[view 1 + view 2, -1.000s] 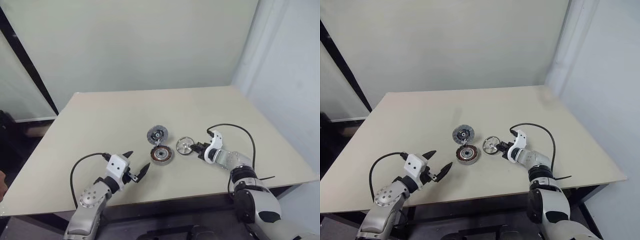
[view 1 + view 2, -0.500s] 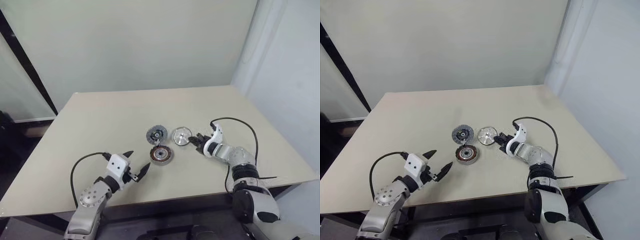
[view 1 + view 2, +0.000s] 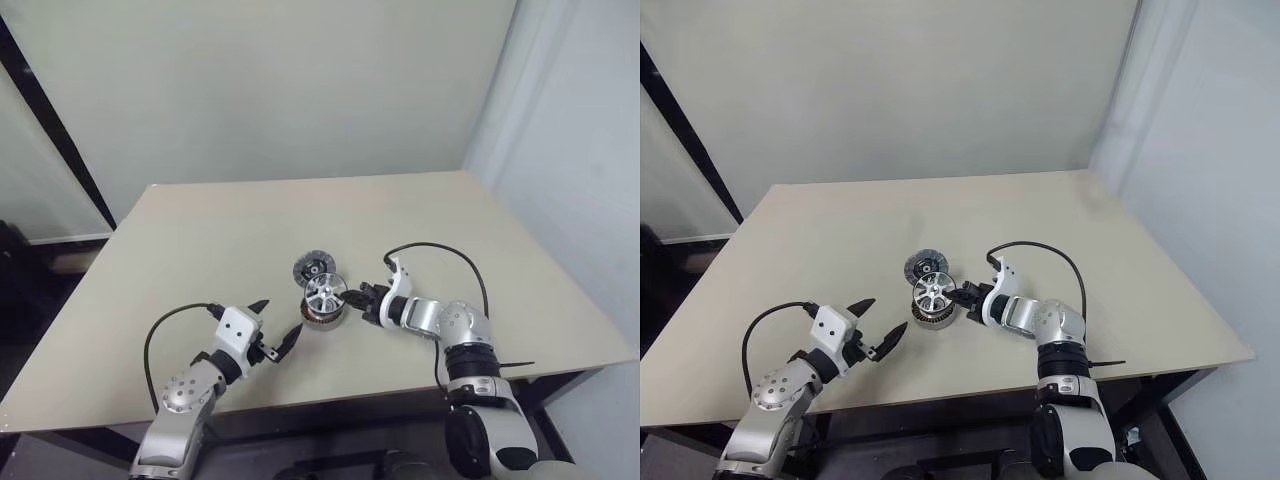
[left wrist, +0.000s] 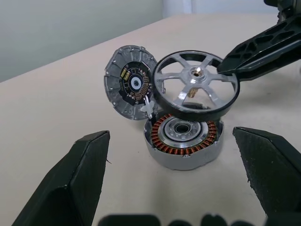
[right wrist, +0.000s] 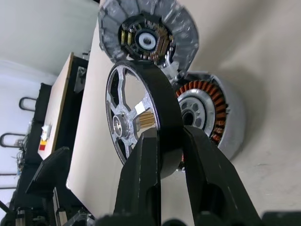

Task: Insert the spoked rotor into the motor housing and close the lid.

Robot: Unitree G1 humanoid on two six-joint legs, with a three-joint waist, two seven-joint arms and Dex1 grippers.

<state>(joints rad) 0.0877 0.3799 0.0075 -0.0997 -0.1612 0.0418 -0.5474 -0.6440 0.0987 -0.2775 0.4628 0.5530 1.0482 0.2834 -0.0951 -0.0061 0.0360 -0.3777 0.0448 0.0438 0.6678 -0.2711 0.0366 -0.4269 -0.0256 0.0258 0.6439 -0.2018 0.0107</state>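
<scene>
- Insertion step: our right gripper (image 4: 235, 63) pinches the spoked rotor (image 4: 196, 87) by its rim, tilted just above the motor housing (image 4: 184, 141), mid-table.
- Left gripper (image 3: 272, 335) idle, fingers spread.
- Next: level rotor, centre, lower.

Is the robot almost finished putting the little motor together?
About halfway. Done: the right gripper has picked up the spoked rotor and holds it by the rim, tilted just above the motor housing. Happening now: lining it up over the copper windings. Left: dropping it in, then closing the lid, which leans open behind the housing. The left gripper waits open nearby.
</scene>
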